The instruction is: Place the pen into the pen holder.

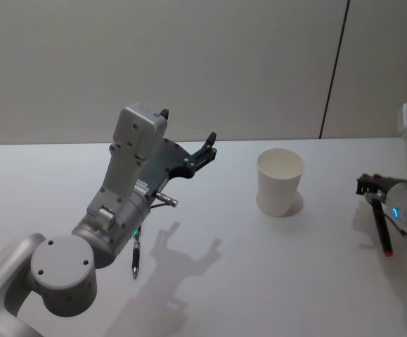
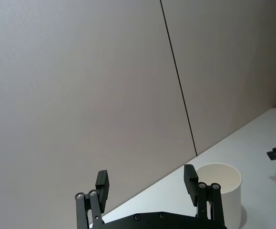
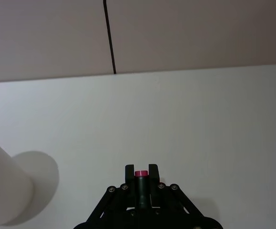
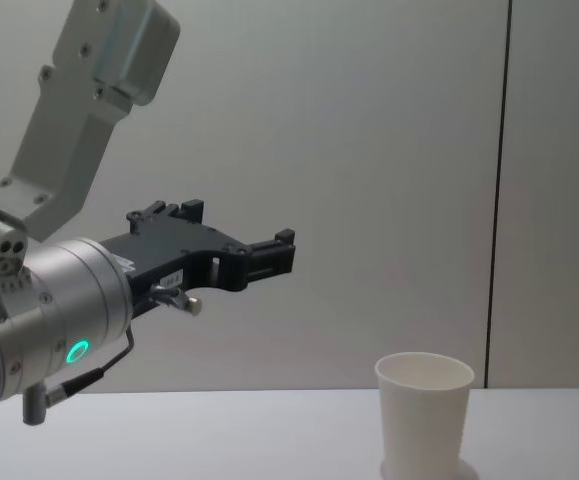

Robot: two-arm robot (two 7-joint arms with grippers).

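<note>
White table [image 1: 217, 295], grey wall [image 1: 189, 56] with dark seam behind. At right edge, right gripper [image 1: 372, 187] clamped on pen [image 1: 381, 226]; whether pen touches table, cannot tell. Upright pen holder [image 1: 280, 181] stands to its left, apart.

Step, as judged: pen grasped, carry not yet made. Next: lift, bring pen over holder's mouth, near upright, release.

Idle left gripper [image 1: 188, 126] raised, jaws wide, empty.

Head view gives pen's dark shaft and red tip. Right wrist view gives pink end between shut fingertips. Chest view gives holder's taper.
</note>
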